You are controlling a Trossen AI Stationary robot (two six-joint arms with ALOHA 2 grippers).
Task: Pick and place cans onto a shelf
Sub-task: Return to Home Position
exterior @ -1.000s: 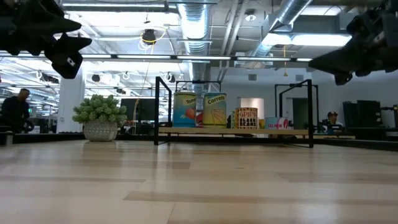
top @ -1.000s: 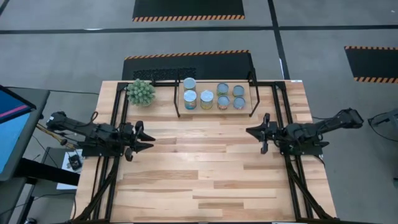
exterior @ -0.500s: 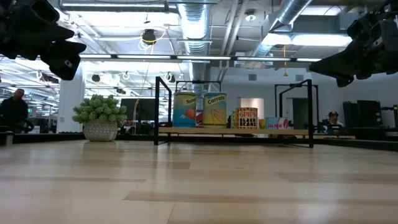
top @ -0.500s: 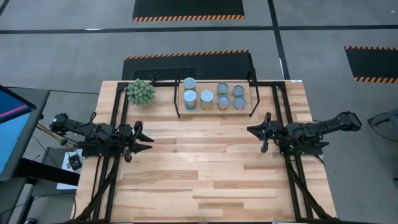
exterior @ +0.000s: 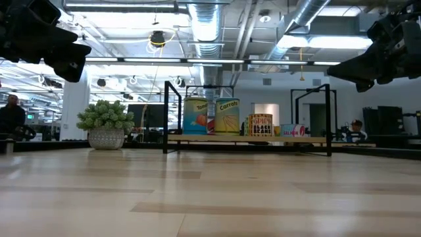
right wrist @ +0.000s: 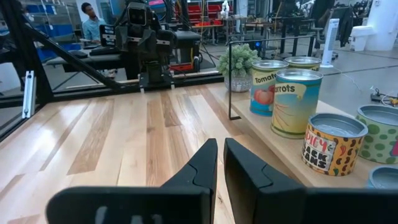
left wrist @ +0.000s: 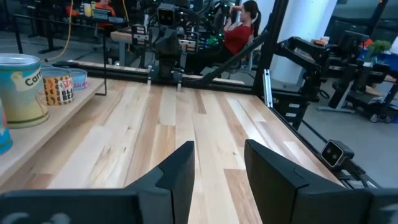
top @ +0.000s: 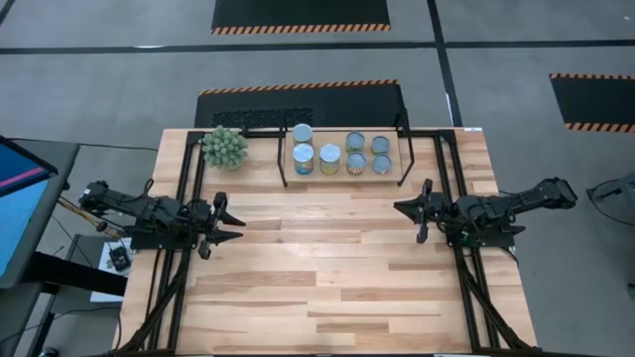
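Note:
Several cans [top: 329,157] stand upright on their bases on the light wood board of the low black-legged shelf [top: 342,178] at the table's far middle. They also show in the low view [exterior: 227,116] and in the right wrist view [right wrist: 295,102]. My left gripper [top: 238,225] hovers open and empty above the table's left part, its fingers pointing right. My right gripper [top: 397,209] hovers slightly open and empty above the right part, pointing left. Both are well short of the shelf.
A green spiky ball plant in a pot [top: 224,147] stands left of the shelf. Black frame rails [top: 184,198] run along the table's left and right sides. Bare wood table [top: 317,258] lies between the grippers and toward the near edge. People show in the room beyond.
My left gripper has turned a little nearly in place, staying open. The cans and shelf have not moved.

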